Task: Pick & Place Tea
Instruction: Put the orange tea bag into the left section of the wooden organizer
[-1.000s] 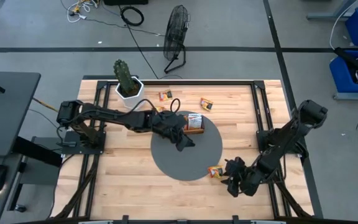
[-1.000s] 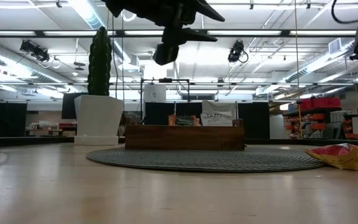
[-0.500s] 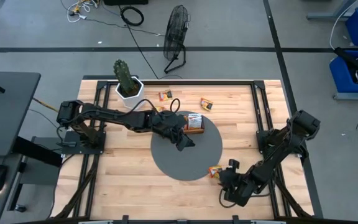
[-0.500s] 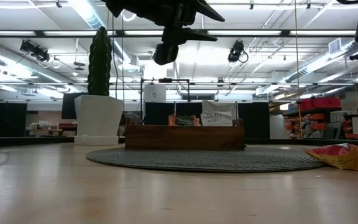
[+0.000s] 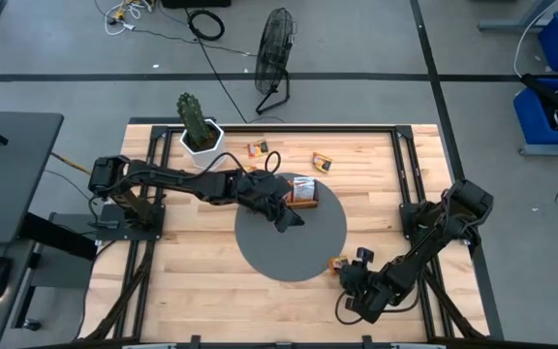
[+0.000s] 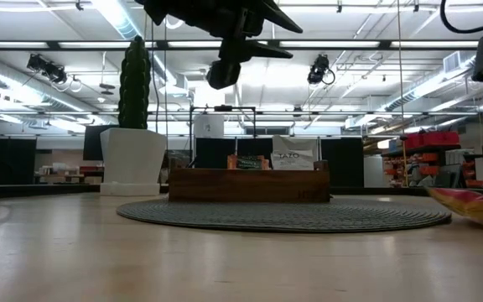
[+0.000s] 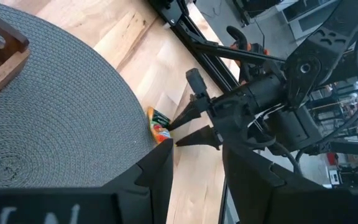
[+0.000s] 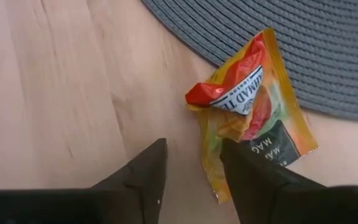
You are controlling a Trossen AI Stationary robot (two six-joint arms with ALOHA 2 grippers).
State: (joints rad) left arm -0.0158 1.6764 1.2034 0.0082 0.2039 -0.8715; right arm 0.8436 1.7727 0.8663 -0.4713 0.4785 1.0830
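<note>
An orange-red tea sachet lies at the near right rim of the round grey mat, one end on the mat and the rest on the wood. My right gripper is open right at it, slanting down; it also shows in the left wrist view. My left gripper hangs open and empty above the mat, near the brown wooden tray, which stands on the mat and has sachets in it. More loose tea sachets lie flat on the far part of the table. My right gripper meets the orange-red sachet with one finger, which lies over the sachet's edge on the side away from the mat. The other finger stands over bare wood. The fingers come from above, slanting. Seen from the low view, the sachet sits tilted, one end raised.
A potted cactus stands at the far left corner. Black frame rails run along the table's right and far sides. Bare wood lies at the near left.
My right gripper has gone down and toward the table's near edge and a little left, rolling as it went, and has come up to the orange-red sachet. In the low view that sachet has shifted right and tipped from a flat mound to a slant.
</note>
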